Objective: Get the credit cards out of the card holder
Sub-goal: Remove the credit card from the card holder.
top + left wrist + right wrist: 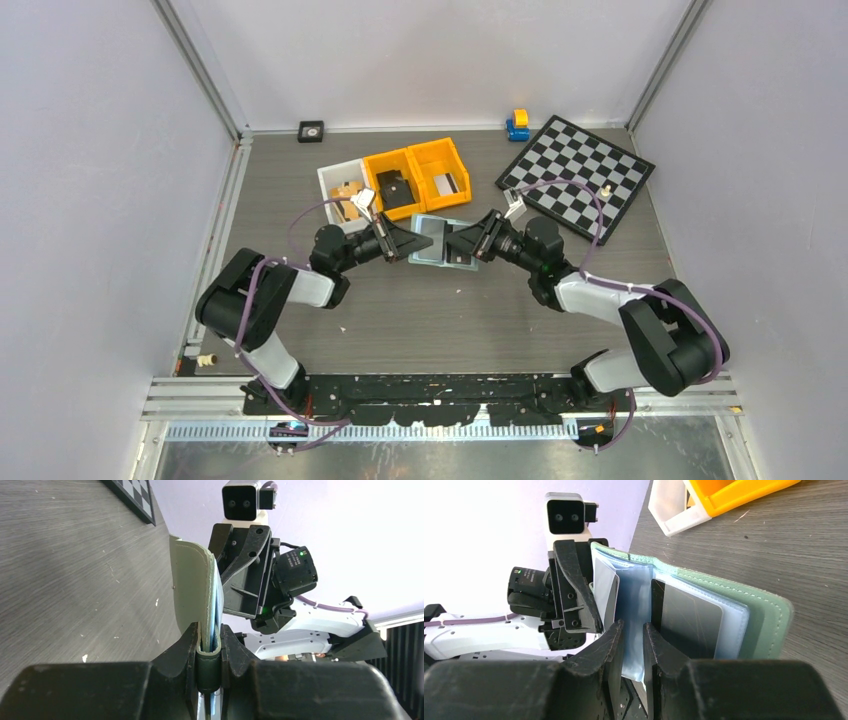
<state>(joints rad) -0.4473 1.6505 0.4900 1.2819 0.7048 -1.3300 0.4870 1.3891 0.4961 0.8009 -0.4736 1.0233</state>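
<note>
At card holder (438, 243), pincers (412, 243) (463, 245) opposed, level

A grey, wood-grained table top (430, 320) forms the floor of a boxed-in cell. 3 plain walls close it in: a far wall (430, 50), a left wall (90, 180) and a right wall (770, 130), all a pale, faintly lilac grey. 2 aluminium posts rise at the far corners, 1 on the left (203, 68) and 1 on the right (664, 62). An aluminium rail (219, 240) runs along the table's left edge. Another rail (190, 397) crosses the near edge, with a shiny metal sheet (450, 462) nearer still. The light is soft and even, and shadows are faint.
</note>
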